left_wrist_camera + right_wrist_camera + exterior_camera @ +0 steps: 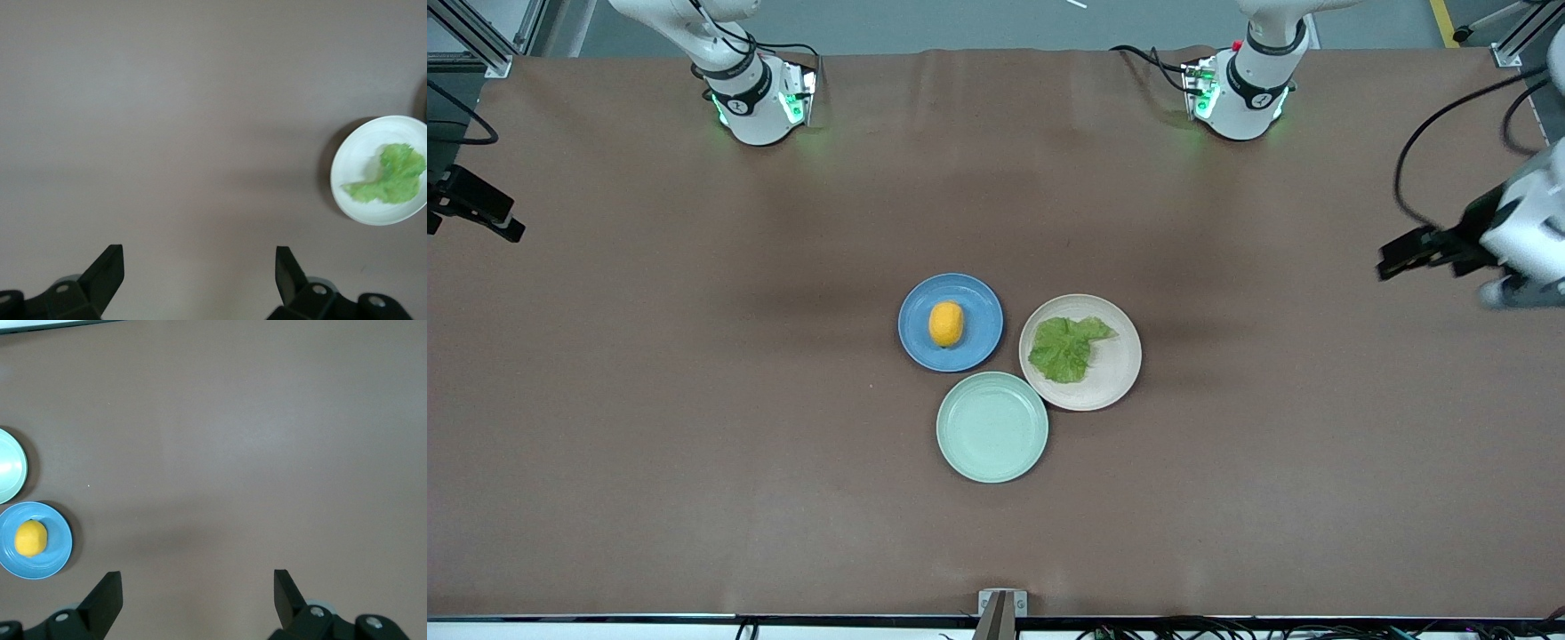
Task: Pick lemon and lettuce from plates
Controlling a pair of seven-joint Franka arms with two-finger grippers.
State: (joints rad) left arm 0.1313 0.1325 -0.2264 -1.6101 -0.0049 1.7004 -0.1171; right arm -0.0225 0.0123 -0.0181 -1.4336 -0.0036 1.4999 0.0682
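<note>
Lemon (946, 324) and lettuce (1066, 348) (on plates) lie well apart from both spread-fingered grippers, left gripper (200, 270) and right gripper (197, 592).

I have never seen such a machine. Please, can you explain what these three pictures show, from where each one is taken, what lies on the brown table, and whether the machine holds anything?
Two robot arms stand at one table, each ending in a two-finger gripper. The wide picture comes from a high camera facing them. The other two come from cameras on the arms' wrists, looking down past the black fingers.

Three plates sit together mid-table. The lemon lies on the blue plate, toward the right arm's end. The lettuce lies on the beige plate, toward the left arm's end. A mint-green plate, nearest the front camera, holds nothing.

The left gripper and the right gripper are both open, over bare table, holding nothing. Both arms are at the table's ends.
</note>
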